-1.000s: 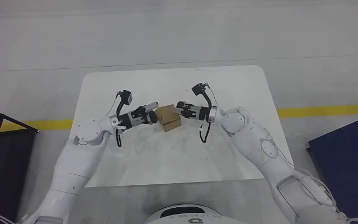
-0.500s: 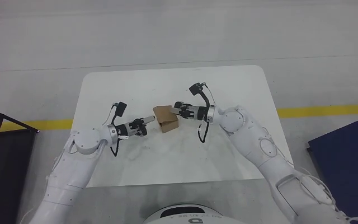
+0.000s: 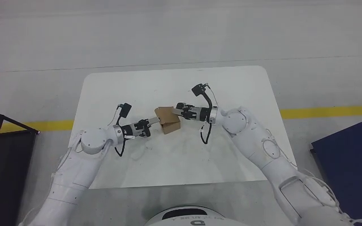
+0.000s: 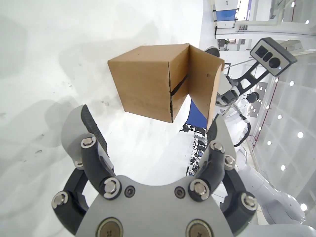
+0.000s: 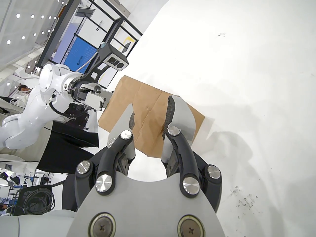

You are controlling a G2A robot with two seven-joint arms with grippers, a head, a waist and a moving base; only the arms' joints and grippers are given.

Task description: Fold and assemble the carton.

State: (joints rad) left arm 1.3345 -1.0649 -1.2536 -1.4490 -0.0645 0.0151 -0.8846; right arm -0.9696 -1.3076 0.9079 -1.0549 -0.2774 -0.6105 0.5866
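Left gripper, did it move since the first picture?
Yes. The left gripper has come down, closer to the table top, and still points at the carton.

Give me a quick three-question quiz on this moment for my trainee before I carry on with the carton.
1. True or false: the carton lies flat and unfolded on the table.
2. Pick one. The left jaws are: A) open; B) shut on a flap; C) shut on nothing.
3. Fill the blank: one flap of the carton stands ____ rather than folded shut.

Key: 1 false, it already stands as a box; 2 A; 3 open.
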